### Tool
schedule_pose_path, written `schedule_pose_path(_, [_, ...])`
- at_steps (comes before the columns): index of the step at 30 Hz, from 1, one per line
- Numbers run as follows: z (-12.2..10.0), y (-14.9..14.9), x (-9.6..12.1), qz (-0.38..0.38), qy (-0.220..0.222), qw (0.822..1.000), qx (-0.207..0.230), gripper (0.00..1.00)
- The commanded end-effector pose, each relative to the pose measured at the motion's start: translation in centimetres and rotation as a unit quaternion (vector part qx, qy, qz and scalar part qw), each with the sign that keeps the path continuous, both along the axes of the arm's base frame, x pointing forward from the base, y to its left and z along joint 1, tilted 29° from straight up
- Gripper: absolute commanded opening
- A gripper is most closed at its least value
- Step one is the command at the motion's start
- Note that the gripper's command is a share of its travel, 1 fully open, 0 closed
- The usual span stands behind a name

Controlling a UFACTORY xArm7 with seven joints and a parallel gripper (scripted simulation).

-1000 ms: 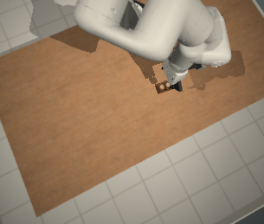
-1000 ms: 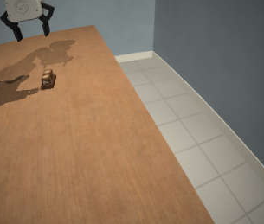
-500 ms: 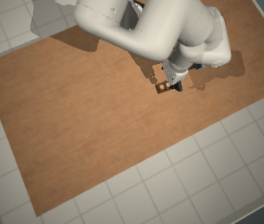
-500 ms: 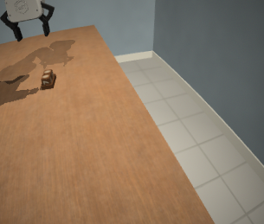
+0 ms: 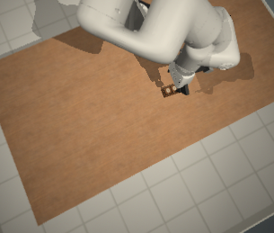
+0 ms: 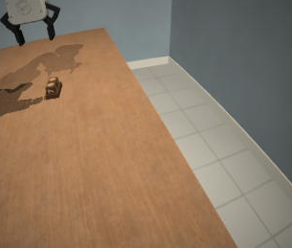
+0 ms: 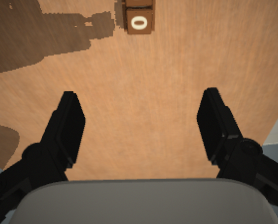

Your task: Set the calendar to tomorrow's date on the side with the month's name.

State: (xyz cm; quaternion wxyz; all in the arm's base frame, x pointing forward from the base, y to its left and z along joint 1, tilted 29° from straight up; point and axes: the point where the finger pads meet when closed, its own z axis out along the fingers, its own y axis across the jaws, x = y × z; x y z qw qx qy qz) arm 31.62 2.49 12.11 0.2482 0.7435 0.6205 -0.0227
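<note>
Looks like the gripper (image 5: 184, 90) (image 6: 36, 41) (image 7: 140, 104) is hanging back, fingers wide apart, probably to get a look at the calendar (image 5: 164, 94) (image 6: 53, 96) (image 7: 153, 20), which sits at twelve o'clock in the wrist view, before picking any cube.

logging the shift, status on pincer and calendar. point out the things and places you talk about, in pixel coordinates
pincer (image 6: 36, 42) (image 7: 140, 104) open, holding nothing; calendar (image 5: 169, 91) (image 6: 53, 89) (image 7: 139, 22) on the table, both cubes in the tray; nothing seen between pincer and calendar
</note>
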Motion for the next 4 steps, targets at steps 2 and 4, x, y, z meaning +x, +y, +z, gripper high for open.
schedule_pose_path(2, [0.06,0.10,0.05,0.001,-0.001,1.000,0.001,1.00])
schedule_pose_path(4, [0.06,0.10,0.05,0.001,-0.001,1.000,0.001,1.00])
